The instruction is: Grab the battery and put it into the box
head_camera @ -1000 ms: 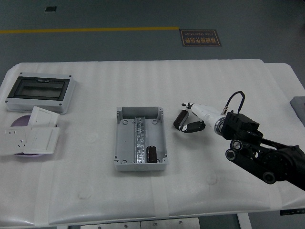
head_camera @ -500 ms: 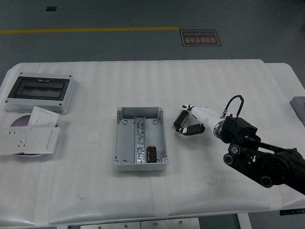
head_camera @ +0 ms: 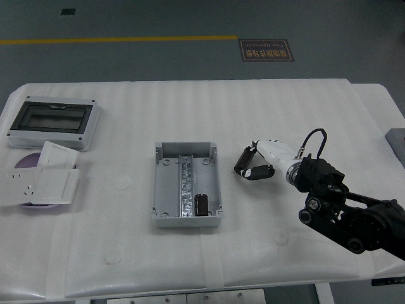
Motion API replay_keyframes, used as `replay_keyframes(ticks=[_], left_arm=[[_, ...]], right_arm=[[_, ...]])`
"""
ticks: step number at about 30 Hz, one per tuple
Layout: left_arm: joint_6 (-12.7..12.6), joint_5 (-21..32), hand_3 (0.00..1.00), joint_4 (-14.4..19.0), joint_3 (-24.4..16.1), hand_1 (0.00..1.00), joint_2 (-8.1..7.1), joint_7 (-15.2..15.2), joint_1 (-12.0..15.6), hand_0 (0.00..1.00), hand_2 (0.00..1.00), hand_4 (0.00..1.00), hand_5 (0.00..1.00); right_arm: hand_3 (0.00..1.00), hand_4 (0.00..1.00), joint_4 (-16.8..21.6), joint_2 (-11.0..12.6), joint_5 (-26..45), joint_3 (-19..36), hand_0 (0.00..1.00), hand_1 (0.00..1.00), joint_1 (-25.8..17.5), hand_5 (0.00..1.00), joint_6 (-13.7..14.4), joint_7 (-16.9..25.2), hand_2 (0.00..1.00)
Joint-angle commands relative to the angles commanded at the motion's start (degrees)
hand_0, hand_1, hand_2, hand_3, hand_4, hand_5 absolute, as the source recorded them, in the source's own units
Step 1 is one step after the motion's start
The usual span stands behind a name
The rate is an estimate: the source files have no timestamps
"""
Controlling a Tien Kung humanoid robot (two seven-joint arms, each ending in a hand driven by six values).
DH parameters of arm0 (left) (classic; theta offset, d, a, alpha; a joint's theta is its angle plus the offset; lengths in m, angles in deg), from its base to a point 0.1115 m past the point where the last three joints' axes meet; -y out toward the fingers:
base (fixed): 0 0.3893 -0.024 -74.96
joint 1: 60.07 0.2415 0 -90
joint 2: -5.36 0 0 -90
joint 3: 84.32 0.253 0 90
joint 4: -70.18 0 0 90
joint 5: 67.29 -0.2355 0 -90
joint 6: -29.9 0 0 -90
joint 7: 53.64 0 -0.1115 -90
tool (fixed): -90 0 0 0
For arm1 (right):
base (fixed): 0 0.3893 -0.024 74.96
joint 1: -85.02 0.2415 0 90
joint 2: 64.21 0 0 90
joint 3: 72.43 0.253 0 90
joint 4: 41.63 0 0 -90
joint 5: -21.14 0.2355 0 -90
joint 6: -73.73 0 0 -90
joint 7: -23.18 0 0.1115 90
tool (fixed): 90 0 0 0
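A grey open box (head_camera: 185, 183) sits at the middle of the white table. A black cylindrical battery (head_camera: 202, 204) lies inside it, in the near right corner. My right hand (head_camera: 252, 164), white with black fingers, hovers just right of the box's far right corner, apart from it. Its fingers are around a second black battery. The black right arm (head_camera: 348, 215) comes in from the lower right. The left arm is out of view.
A grey enclosure with a dark clear lid (head_camera: 54, 123) stands at the far left. White socket plates (head_camera: 41, 180) lie in front of it on a purple disc. A grey object (head_camera: 397, 140) shows beyond the table's right edge.
My right hand has drawn back a little to the right and toward me, away from the box. The battery in the box has not moved.
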Motion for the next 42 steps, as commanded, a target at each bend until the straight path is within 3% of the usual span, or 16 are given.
replay_keyframes(ticks=[8, 13, 17, 20, 21, 26, 27, 32, 33, 42], left_arm=[[0.03, -0.12, 0.553, 0.00, -0.09, 0.559, 0.20, 0.02, 0.13, 0.625, 0.513, 0.287, 0.002], [0.04, -0.23, 0.553, -0.03, -0.23, 0.560, 0.22, 0.03, 0.09, 0.625, 0.513, 0.288, 0.002], [0.13, -0.52, 0.553, -0.04, -0.51, 0.559, 0.19, 0.11, 0.13, 0.625, 0.513, 0.288, 0.002], [0.23, -0.72, 0.553, -0.04, -0.70, 0.559, 0.16, 0.19, 0.18, 0.625, 0.513, 0.288, 0.002], [0.26, -0.77, 0.552, -0.04, -0.74, 0.559, 0.14, 0.21, 0.18, 0.626, 0.512, 0.289, 0.002], [0.37, -0.99, 0.552, -0.02, -0.77, 0.559, 0.08, 0.21, 0.14, 0.626, 0.512, 0.289, 0.002], [0.39, -1.04, 0.552, -0.02, -0.79, 0.560, 0.07, 0.21, 0.12, 0.627, 0.512, 0.291, 0.002], [0.45, -1.15, 0.552, -0.01, -0.75, 0.560, 0.07, 0.19, 0.02, 0.627, 0.512, 0.291, 0.002], [0.47, -1.17, 0.552, -0.02, -0.76, 0.560, 0.07, 0.20, 0.02, 0.628, 0.512, 0.292, 0.002], [0.47, -0.97, 0.552, 0.00, -0.53, 0.560, 0.09, 0.16, -0.05, 0.628, 0.513, 0.292, 0.002]], right_arm=[[0.650, 0.643, 8.46, 2.28, 2.97, 6.55, 0.957, 0.705, -3.09, 0.391, 2.67, 2.08, 0.443], [0.649, 0.636, 15.50, 3.30, 9.84, 8.56, 0.943, 0.697, -4.65, 0.384, 6.37, 7.60, 0.436], [0.650, 0.635, 19.96, 3.16, 15.45, 6.61, 0.925, 0.690, -4.91, 0.385, 6.53, 12.22, 0.435], [0.650, 0.635, 20.38, 2.44, 18.43, 4.52, 0.925, 0.690, -4.85, 0.385, 5.12, 13.88, 0.435], [0.681, 0.638, 20.16, 2.18, 18.76, 3.86, 0.924, 0.712, -4.84, 0.383, 4.63, 14.11, 0.633], [0.681, 0.638, 18.85, 1.21, 16.21, 1.32, 0.924, 0.712, -4.55, 0.383, 3.52, 13.76, 0.633], [0.866, 0.649, 18.53, 1.01, 15.32, 0.94, 0.998, 0.881, -4.47, 0.376, 3.62, 13.59, 0.867], [0.866, 0.649, 17.57, 0.37, 10.16, 0.50, 0.998, 0.881, -4.21, 0.376, 4.14, 12.44, 0.867], [0.900, 0.657, 17.53, 0.34, 9.13, 0.47, 0.998, 0.948, -4.16, 0.386, 4.23, 12.24, 0.912], [0.902, 0.654, 17.29, 0.31, 6.37, 0.64, 0.998, 0.947, -4.21, 0.386, 4.73, 11.64, 0.906]])
